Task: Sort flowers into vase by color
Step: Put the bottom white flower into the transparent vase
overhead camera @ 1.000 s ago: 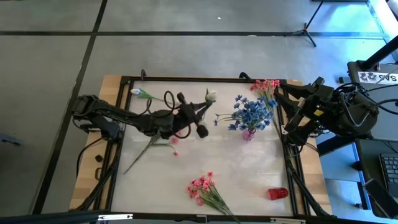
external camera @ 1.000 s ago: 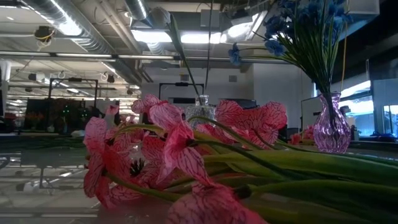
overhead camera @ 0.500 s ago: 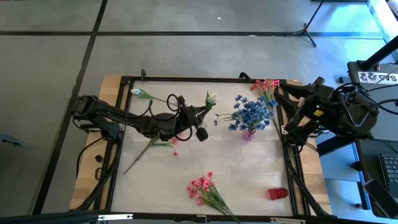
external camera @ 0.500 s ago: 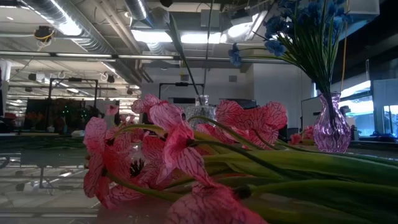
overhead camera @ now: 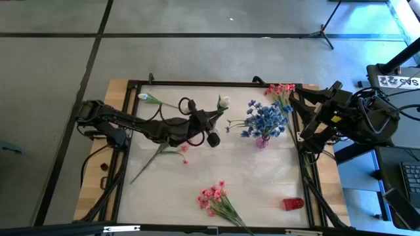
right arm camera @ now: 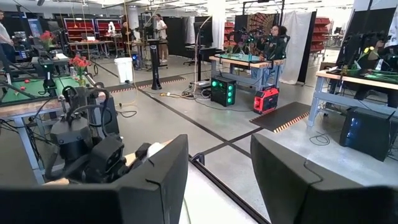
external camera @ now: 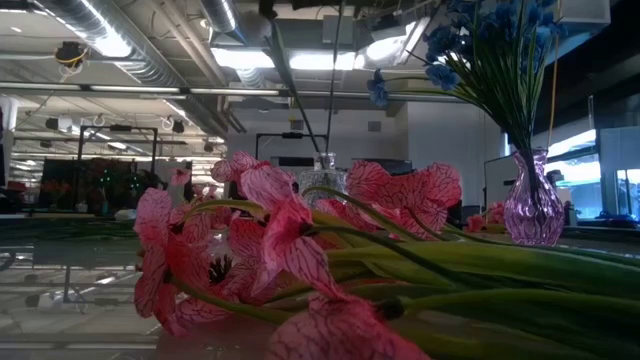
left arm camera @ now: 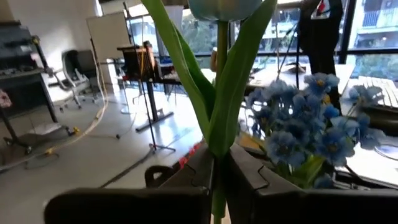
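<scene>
My left gripper is over the middle of the table, shut on a white-bud flower; its bud stands above the fingers in the left wrist view. Blue flowers stand in a purple vase. A clear vase stands farther back in the low view. Pink flowers stand at the far right corner. Another pink bunch lies near the front edge. A second white flower lies at the far left. My right gripper is open at the table's right edge. My left gripper pinches the white flower's green stem between its two fingers, just below the leaves. The fingers lie across the stem. The flower is lifted clear of the table. Its stem slants down toward the clear vase's mouth; whether it goes in, I cannot tell.
A loose sprig with a small pink bloom lies left of centre. A red object sits at the near right corner. A black frame rims the table. People and desks show in the room beyond.
My left gripper has come down a little with the white flower, staying shut. In the low view the bud is out of the top of the picture, while the stem still slants down to the clear vase.
</scene>
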Controlling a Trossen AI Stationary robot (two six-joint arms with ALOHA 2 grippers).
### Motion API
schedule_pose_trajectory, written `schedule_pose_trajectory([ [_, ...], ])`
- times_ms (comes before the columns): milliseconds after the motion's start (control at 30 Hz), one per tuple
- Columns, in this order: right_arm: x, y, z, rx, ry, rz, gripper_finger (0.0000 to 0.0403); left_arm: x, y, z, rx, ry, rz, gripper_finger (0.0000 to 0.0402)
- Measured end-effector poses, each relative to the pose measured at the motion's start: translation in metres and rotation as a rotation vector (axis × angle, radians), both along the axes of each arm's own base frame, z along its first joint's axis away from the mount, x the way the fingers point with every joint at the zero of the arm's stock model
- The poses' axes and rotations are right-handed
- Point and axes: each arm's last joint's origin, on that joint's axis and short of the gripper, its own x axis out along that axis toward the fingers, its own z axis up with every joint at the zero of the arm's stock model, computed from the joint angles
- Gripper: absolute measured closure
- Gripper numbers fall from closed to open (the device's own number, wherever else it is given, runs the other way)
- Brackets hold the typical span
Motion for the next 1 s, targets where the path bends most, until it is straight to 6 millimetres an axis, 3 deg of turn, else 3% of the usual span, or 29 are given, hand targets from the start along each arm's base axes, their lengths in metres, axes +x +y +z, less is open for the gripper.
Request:
schedule_pose_trajectory([
  [233, 0.0, 0.0, 0.0, 0.001, 0.0, -0.001, 0.023, 0.0, 0.011, -0.012, -0.083, 0.052, 0.033, 0.0379],
  [533, 0.001, 0.001, 0.0, 0.001, -0.001, 0.0, 0.023, 0.013, 0.011, -0.038, -0.122, 0.111, 0.031, 0.0351],
  [733, 0.003, 0.003, -0.001, -0.002, 0.003, 0.001, 0.023, 0.012, 0.012, -0.041, -0.164, 0.119, 0.021, 0.0311],
  [1000, 0.003, 0.003, -0.001, 0.019, -0.011, 0.0, 0.023, -0.008, 0.019, -0.034, -0.298, 0.182, 0.03, 0.0257],
])
